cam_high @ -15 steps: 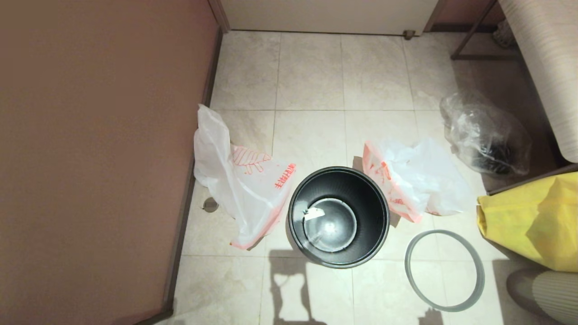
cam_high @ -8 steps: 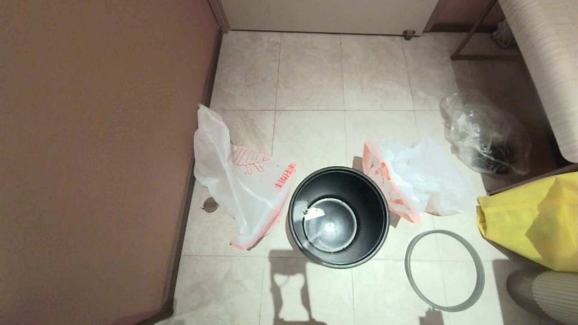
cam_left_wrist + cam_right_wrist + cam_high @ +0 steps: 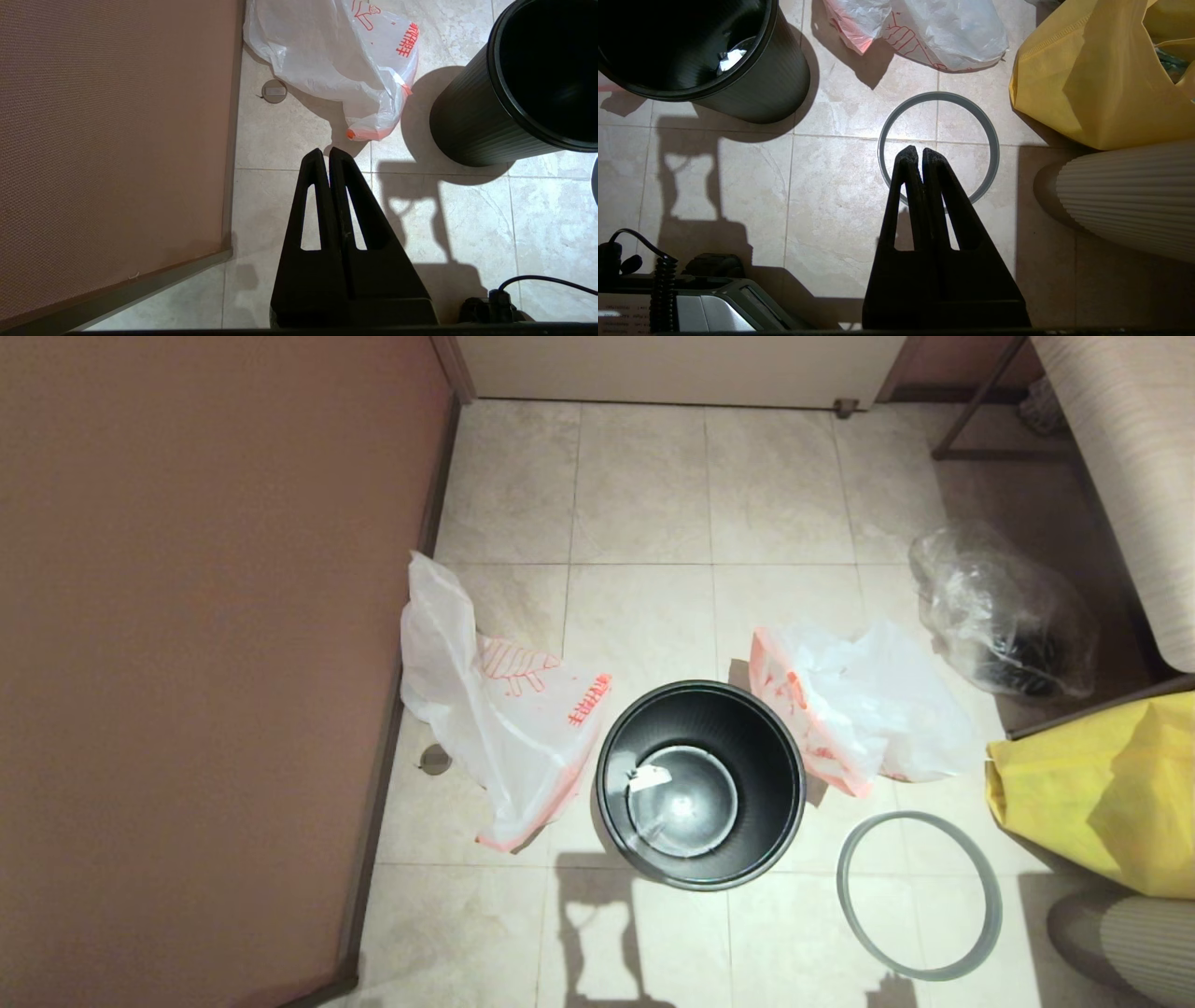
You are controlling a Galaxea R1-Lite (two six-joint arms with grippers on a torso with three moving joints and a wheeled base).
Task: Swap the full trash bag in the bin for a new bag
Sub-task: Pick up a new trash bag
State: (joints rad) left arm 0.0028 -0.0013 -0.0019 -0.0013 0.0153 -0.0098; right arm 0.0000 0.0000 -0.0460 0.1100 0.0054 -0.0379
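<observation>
Bin (image 3: 700,784) unlined, only a scrap inside; rim ring (image 3: 920,896) off, on floor (image 3: 644,485) at its right. Full bag (image 3: 859,709) out, beside bin on right. New bag (image 3: 495,709) limp on left by wall (image 3: 187,663). Lining and ring judged left. Left gripper (image 3: 329,154) and right gripper (image 3: 915,151) closed, empty, hovering over beige tile

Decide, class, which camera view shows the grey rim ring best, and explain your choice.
The head view shows the grey rim ring best: its whole loop lies unobstructed on the floor tiles, to the right of the black bin. In the right wrist view the shut right tool covers part of the ring. The left wrist view shows, at most, a sliver at the frame edge.
</observation>
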